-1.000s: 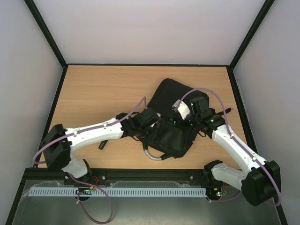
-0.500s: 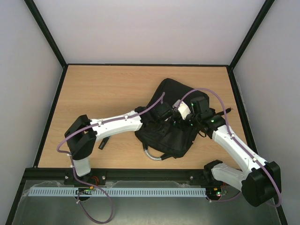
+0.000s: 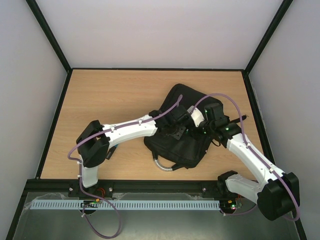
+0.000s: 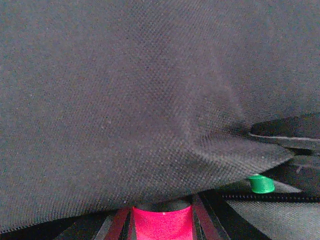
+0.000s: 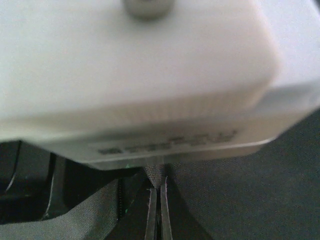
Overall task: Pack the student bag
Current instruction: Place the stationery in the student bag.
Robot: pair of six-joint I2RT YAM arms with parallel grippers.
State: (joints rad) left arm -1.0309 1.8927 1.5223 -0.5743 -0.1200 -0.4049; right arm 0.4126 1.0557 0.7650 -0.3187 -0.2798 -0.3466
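Note:
The student bag [image 3: 184, 142], black fabric with a grey curved handle [image 3: 162, 166], lies right of the table's middle. My left gripper [image 3: 176, 131] reaches into its opening from the left. In the left wrist view black bag fabric [image 4: 150, 90] drapes over the gripper [image 4: 161, 220], which is shut on a pink object [image 4: 161, 223]. A small green piece [image 4: 261, 184] shows at the right. My right gripper [image 3: 202, 127] is at the bag's opening. In the right wrist view it [image 5: 159, 200] is shut on a fold of bag fabric [image 5: 157, 176].
A small dark object [image 3: 109, 152] lies on the wooden table [image 3: 110, 100] beside the left arm. A blurred white block [image 5: 135, 75] fills the top of the right wrist view. Black frame rails and white walls surround the table.
My left arm has stretched to the right and its gripper has gone further into the bag opening. The right arm and the bag have hardly moved.

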